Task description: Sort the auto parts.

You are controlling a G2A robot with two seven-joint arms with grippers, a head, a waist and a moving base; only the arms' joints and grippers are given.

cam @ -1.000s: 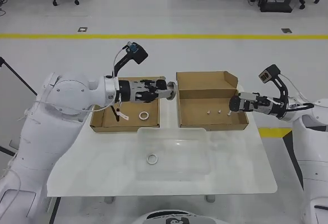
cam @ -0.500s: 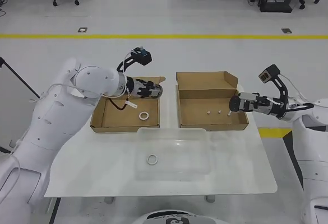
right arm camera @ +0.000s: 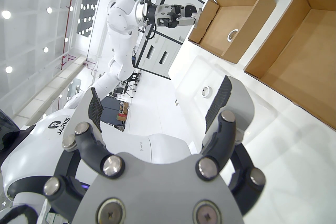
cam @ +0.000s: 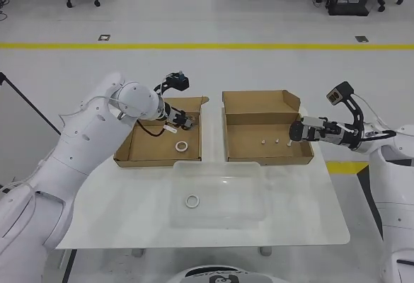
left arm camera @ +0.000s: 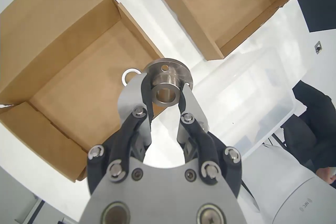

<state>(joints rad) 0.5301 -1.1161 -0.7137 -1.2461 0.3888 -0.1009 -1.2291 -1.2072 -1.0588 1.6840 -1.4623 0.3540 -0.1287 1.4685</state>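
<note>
The white counter (cam: 299, 212) carries everything. At its near middle stands a clear plastic bin (cam: 217, 164), which looks to be the supply of unsorted parts. Behind the bin, side by side, sit two open brown cardboard boxes that serve as the sorting targets: the left box (cam: 143, 148) and the right box (cam: 245, 148).

The left hand (left arm camera: 163, 93) hangs above the left box, on the side toward the right box. It is clamped on the neck of a round, silvery metal flanged bushing (left arm camera: 168, 72). The grip is on the narrow sleeve, so the wide drilled flange faces down and away and should land flat in the box. I judge the step to be placing this bushing in the left box, with lowering and release yet to come. The smooth metal sleeve could slip if the grip loosens early.

The right hand (right arm camera: 160, 88) sits at the outer wall of the right box with its fingers wide apart and nothing between them, probably parked out of the way.

A white ring (cam: 181, 146) already lies on the left box's floor, just beside the spot under the bushing, so round parts seem to belong there. A second white ring (cam: 192, 201) lies in the bin, not yet sorted. Three small silver bolts (cam: 276, 141) lie in a row in the right box, which suggests that fasteners go there.
</note>
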